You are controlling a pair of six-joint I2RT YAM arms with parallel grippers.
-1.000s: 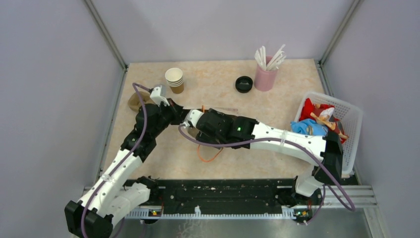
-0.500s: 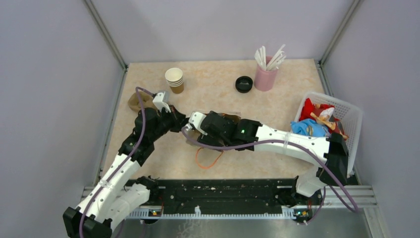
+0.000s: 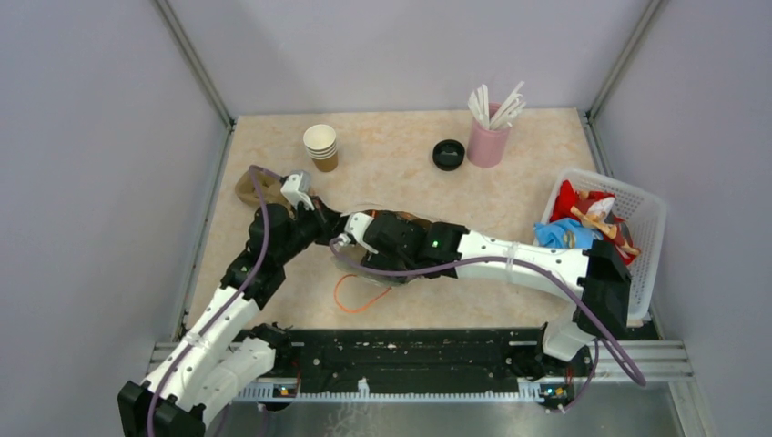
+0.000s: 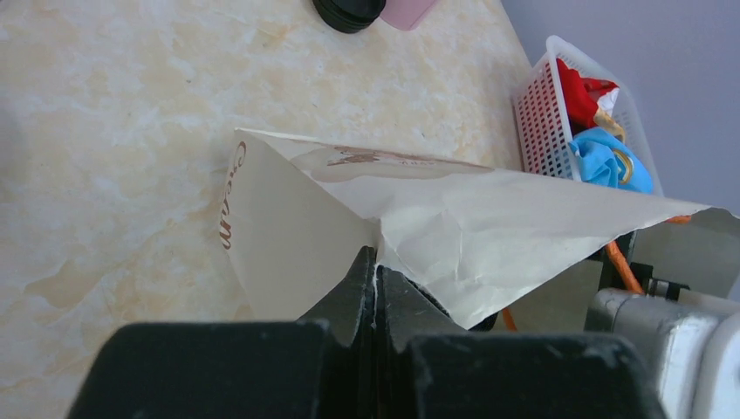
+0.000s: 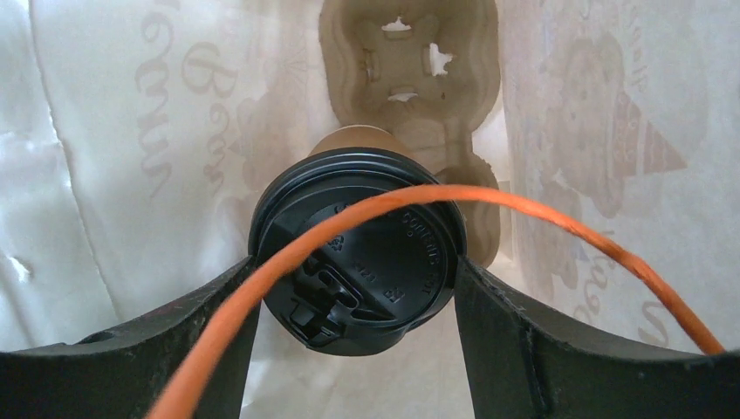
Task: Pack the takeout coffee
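The right gripper (image 5: 353, 262) is clamping the takeout coffee (image 5: 384, 253). Its two black fingers (image 5: 174, 340) are pressing against opposite sides of the cup's round black lid. The coffee is hanging upright inside a white paper bag (image 5: 105, 175), whose printed walls are rising on both sides of it. A brown cardboard cup carrier (image 5: 410, 52) is lying at the bottom of the bag, straight below the cup. I cannot tell whether the cup is touching it. An orange cord (image 5: 541, 218) is looping across the wrist camera, in front of the lid.

The left gripper (image 4: 375, 271) is pinching the bag's edge. Its fingers are pressing flat together on the paper, and the sheet is fanning out above them, with brown lettering running down one fold.

From above, both arms are reaching to the middle of the table (image 3: 391, 173), their wrists meeting just beside each other. A stack of lidless paper cups (image 3: 320, 146) is standing near the far left corner. A stack of black lids (image 3: 448, 154) is standing just beside a pink cup (image 3: 488, 144) that is holding white sticks. A white basket (image 3: 650, 211) of coloured things is sitting at the right edge, well apart from the bag.
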